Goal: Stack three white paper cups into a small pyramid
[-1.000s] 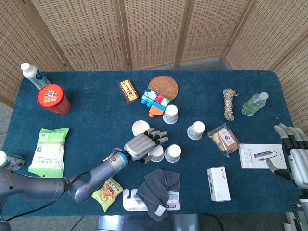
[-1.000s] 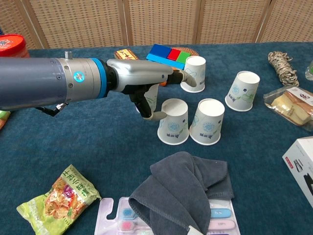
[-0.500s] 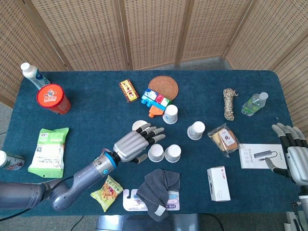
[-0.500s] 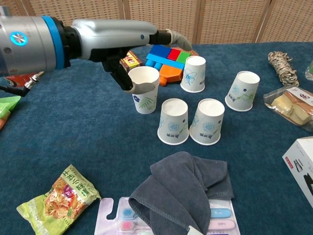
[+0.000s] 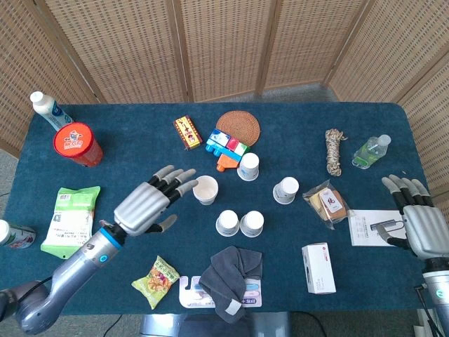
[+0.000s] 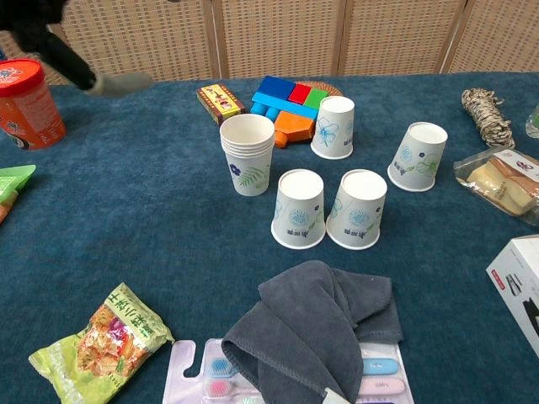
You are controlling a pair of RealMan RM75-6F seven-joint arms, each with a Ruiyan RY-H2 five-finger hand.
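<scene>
At the table's middle, you have two white paper cups (image 6: 298,209) (image 6: 357,208) standing upside down side by side, nearly touching, just behind the grey cloth (image 6: 313,328). Just beyond them to the left a nested stack of cups (image 6: 248,154) stands mouth up. Two more inverted cups sit further back, one (image 6: 333,126) by the coloured blocks (image 6: 287,94), one (image 6: 417,156) tilted to the right. Your left hand (image 5: 147,204) hovers beside the stack, fingers spread, holding nothing. Your right hand (image 5: 414,221) is over the table's right edge near the paper sheet (image 5: 368,226), fingers extended and apart
</scene>
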